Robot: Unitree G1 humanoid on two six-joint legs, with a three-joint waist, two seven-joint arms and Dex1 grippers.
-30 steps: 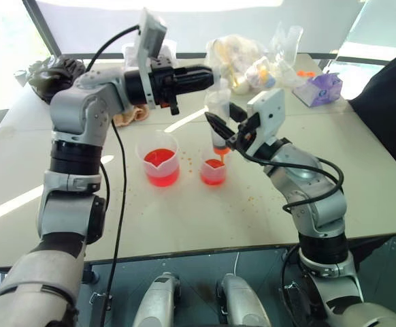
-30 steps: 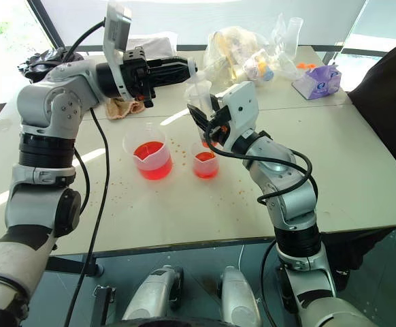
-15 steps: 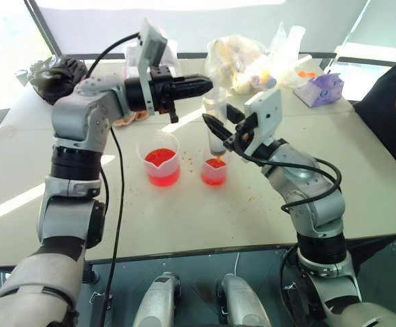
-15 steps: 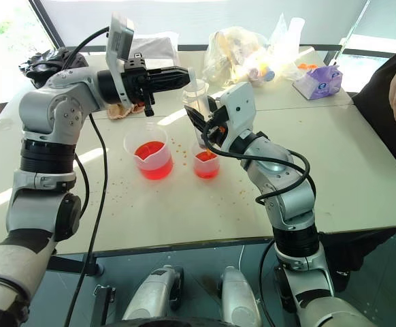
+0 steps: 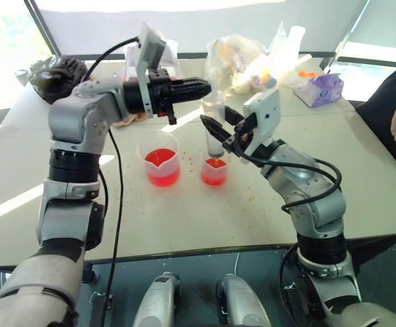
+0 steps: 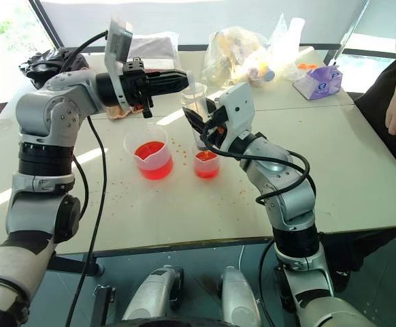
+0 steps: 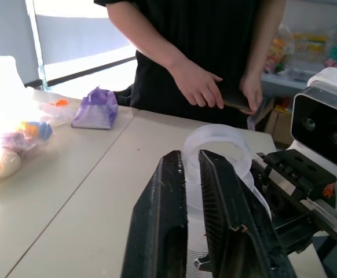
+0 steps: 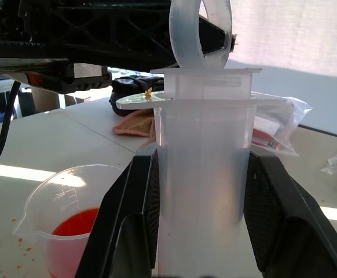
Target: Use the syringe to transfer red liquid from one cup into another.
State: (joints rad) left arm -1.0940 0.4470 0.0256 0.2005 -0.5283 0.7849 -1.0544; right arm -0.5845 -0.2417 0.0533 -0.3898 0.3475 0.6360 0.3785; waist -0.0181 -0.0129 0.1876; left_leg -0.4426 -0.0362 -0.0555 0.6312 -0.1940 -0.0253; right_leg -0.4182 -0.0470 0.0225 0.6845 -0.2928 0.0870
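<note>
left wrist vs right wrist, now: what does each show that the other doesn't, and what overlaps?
Left wrist: a person's hands holding a dark object across the table, a purple tissue pack, a clear bag of items, and the right arm's white camera housing.

Right wrist: the syringe barrel clamped between the right gripper fingers, the larger spouted cup holding red liquid, and a cloth on the table.

Both: the syringe plunger's ring top and the left gripper at that ring.
</note>
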